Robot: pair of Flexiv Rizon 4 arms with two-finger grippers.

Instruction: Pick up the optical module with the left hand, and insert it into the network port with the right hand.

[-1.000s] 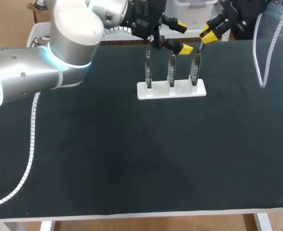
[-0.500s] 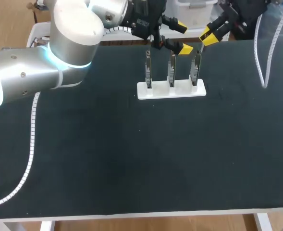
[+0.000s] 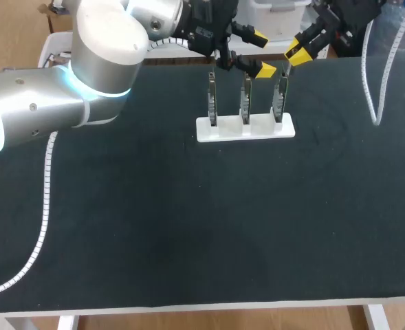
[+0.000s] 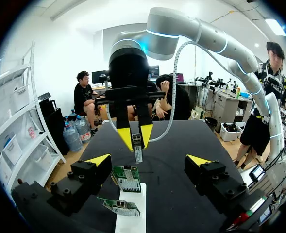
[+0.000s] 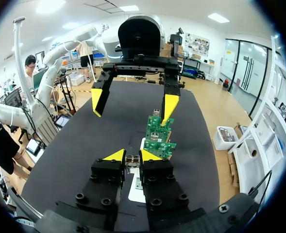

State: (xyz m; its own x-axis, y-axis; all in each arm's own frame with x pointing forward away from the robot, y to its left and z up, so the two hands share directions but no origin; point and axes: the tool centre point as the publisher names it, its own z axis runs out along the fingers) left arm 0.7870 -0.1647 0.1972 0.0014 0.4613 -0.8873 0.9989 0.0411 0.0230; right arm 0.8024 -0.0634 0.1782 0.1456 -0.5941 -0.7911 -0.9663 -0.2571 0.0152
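- The optical module [image 5: 131, 160], a small metal piece, is pinched between the yellow tips of the right gripper [image 5: 129, 156], at about one o'clock on the black table [image 3: 188, 220], near its far edge.
- It hangs just above the right-hand one of three network cards [image 3: 279, 103], which stand upright in a white holder [image 3: 245, 128].
- The left gripper [image 3: 261, 51] hovers at twelve o'clock over the middle card, fingers spread wide and holding nothing.
- The pickup appears done, and insertion is the step in hand.
- The next move likely calls for lining the module up with the card's port and pushing it straight in.

Right pincer [image 4: 137, 143] seemingly grips module [image 4: 138, 155].
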